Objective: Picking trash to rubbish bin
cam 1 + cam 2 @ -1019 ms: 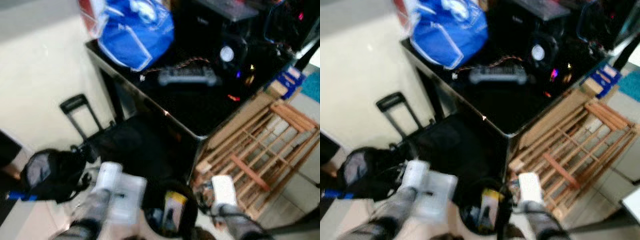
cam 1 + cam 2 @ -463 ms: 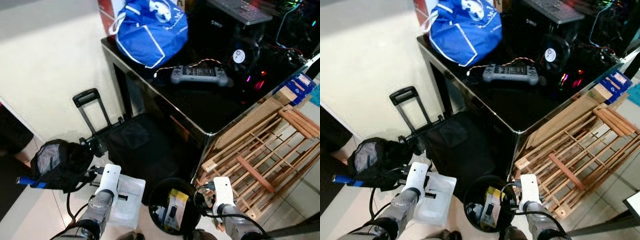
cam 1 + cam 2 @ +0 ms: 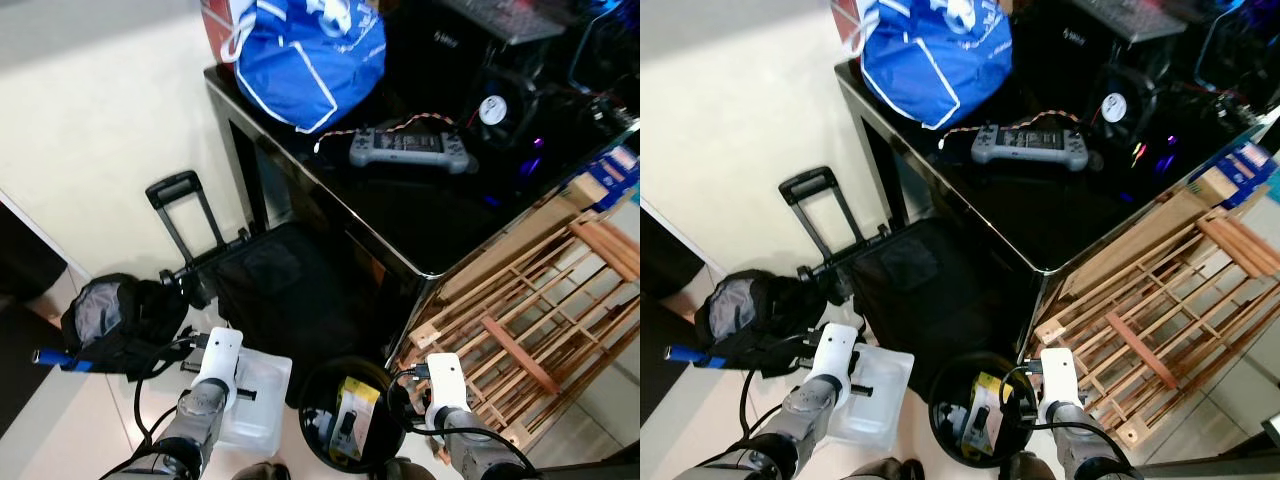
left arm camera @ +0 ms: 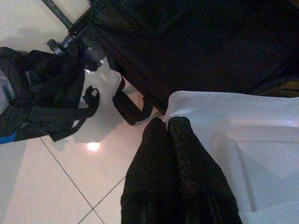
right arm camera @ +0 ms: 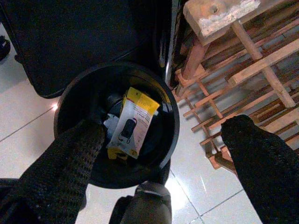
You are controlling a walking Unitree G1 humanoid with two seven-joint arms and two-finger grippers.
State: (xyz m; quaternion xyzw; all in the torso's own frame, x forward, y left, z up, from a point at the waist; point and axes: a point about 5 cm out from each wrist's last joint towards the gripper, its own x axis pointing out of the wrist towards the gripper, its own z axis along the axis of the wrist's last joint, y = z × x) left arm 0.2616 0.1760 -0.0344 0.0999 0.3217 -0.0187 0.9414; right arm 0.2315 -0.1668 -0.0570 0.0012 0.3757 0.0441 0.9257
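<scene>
1. Table [image 3: 400, 215]: black, glossy, well ahead of both grippers. It carries a blue bag [image 3: 305, 60], a grey game controller [image 3: 408, 150] and dark computer equipment.
2. Wooden rack [image 3: 520, 320]: stands on the tiled floor, ahead of and outward from the right gripper, just beside the bin.
3. Suitcase [image 3: 280, 300]: black, with its handle raised, under the table edge directly ahead of the left gripper.
4. Backpack [image 3: 120, 325]: black, on the floor ahead of and outward from the left gripper.
5. Bin [image 5: 117, 121]: round, black, on the floor directly below the right gripper. Inside it rests a yellow and white package [image 5: 133, 121] with other trash.
6. Plastic tray [image 4: 243, 140]: clear white, at the left gripper, beside the bin.
7. Left gripper [image 4: 168, 125]: fingers pressed together on the tray's corner.
8. Right gripper [image 5: 161, 140]: fingers spread wide, nothing between them, above the bin.
</scene>
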